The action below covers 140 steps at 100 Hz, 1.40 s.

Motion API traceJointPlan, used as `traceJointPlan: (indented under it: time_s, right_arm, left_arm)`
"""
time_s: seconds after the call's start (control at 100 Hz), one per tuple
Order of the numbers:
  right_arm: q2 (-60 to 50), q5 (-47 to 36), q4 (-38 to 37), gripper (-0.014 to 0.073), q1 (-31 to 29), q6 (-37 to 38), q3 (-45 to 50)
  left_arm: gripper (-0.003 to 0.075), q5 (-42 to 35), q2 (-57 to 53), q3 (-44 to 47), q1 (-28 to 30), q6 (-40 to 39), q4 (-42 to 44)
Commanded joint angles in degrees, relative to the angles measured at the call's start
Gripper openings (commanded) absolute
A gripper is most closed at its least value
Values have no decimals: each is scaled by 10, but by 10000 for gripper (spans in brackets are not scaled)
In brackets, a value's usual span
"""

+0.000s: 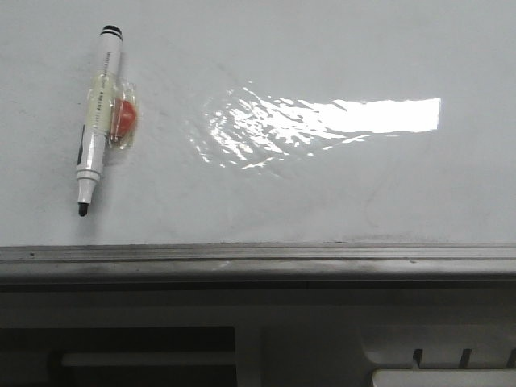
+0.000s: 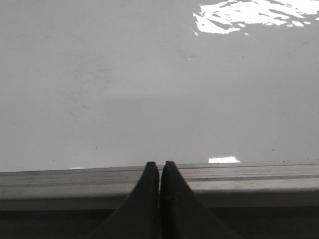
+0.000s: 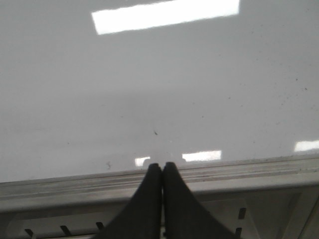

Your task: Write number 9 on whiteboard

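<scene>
The whiteboard (image 1: pixel 322 201) fills the front view, glossy white with a bright glare patch and a grey metal ledge (image 1: pixel 258 260) along its near edge. No number 9 shows on it; only faint smudges. A white marker pen (image 1: pixel 98 121) with a black tip lies uncapped at the board's far left, an orange-red piece (image 1: pixel 125 118) taped to its side. My left gripper (image 2: pixel 159 164) is shut and empty over the ledge (image 2: pixel 249 179). My right gripper (image 3: pixel 162 166) is shut and empty over the ledge (image 3: pixel 259 172). Neither gripper shows in the front view.
Below the ledge a dark base with slots and a light moulded part (image 1: pixel 435 355) shows in the front view. Small dark specks (image 3: pixel 155 132) dot the board in the right wrist view.
</scene>
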Motion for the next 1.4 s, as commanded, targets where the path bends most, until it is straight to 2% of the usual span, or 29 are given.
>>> traceJointPlan:
  time_s: [0.0,0.19,0.51,0.7,0.83,0.92,0.99,1.13,1.39]
  right_arm:
    - [-9,-15,-7,-69,-1,-5,15]
    - [-9,-18,-7,-69,-1,-5,15]
    - [-9,-70,-7,-69,-1,-4,15]
    - [-9,-84,-1,-69,-1,-4,15]
    - [-9,-85,-1,-69,-1,-4,15]
    - [-9,-120,60,-69,-1,33,15]
    - [-9,-154,105,-69,-1,34,15]
    - [-9,-170,38,-69,-1,29,15]
    - [-8,-170,36,-69,-1,29,13]
  left_arm:
    - [-20,-63,-15,24,-2,-2,1]
    - [-20,-93,-15,24,-2,-2,1]
    - [-20,-94,-15,24,-2,-2,0]
    - [-20,-123,-15,24,-2,-5,-73]
    - [-20,-144,-15,24,-2,-5,-88]
    - [-20,-156,-15,24,-2,-5,-88]
    - [-20,-158,-15,24,-2,-5,-88]
    - [-20,-189,-15,24,-2,-5,-88]
    - [-20,-197,-15,24,-2,-6,-89]
